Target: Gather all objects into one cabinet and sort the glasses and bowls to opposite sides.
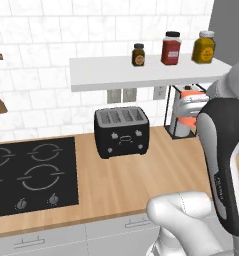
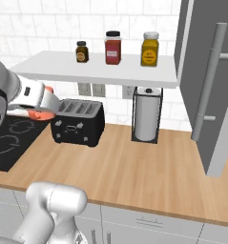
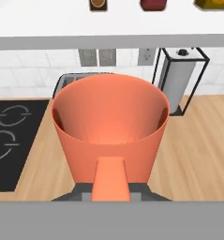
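A salmon-orange cup point(image 3: 108, 126) sits in my gripper point(image 3: 109, 187), its open mouth facing the camera and its handle pinched between the jaws. From the left base the cup point(image 1: 190, 122) shows as an orange patch under the white hand, in front of the paper towel holder and above the counter. From the right base the gripper point(image 2: 41, 110) holds the cup point(image 2: 43, 115) beside the toaster's left end, well above the counter. The cabinet, the bowls and the other glasses are out of view.
A black toaster point(image 1: 121, 131) stands on the wooden counter point(image 1: 131, 185), with a black hob point(image 1: 31, 172) to its left. A paper towel roll point(image 2: 148, 113) stands in a wire holder. A white shelf point(image 2: 96, 71) carries three jars. A tall grey door point(image 2: 208, 86) is at right.
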Robot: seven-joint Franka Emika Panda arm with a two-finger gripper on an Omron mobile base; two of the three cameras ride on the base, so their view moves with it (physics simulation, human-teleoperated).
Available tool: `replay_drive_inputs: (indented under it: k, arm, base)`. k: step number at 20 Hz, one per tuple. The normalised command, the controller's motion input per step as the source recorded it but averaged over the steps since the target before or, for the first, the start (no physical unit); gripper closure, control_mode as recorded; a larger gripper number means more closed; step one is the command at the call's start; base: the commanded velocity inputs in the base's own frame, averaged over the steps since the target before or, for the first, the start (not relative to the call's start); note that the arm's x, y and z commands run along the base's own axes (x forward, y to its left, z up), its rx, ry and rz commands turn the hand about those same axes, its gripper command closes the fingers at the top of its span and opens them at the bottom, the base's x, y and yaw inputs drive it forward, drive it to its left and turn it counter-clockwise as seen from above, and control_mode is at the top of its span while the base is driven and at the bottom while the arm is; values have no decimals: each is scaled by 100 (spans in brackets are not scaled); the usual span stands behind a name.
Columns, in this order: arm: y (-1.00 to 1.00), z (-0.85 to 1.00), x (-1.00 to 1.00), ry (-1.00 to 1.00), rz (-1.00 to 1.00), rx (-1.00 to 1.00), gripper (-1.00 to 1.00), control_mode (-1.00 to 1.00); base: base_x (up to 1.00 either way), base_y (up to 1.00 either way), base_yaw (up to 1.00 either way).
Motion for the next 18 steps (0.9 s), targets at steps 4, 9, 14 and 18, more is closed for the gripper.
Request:
replay_drive_inputs:
  k: [4, 9, 14, 18]
  arm:
    - [-8, 7, -8, 0, 0, 0, 100, -100]
    - [-2, 1, -1, 0, 0, 0, 100, 100]
    - [0, 0, 0, 0, 0, 0, 100, 100]
    - [0, 0, 0, 0, 0, 0, 100, 100]
  base:
    - [0, 0, 0]
    - [-58, -25, 0]
    - [-100, -58, -3]
    - [-100, -79, -5]
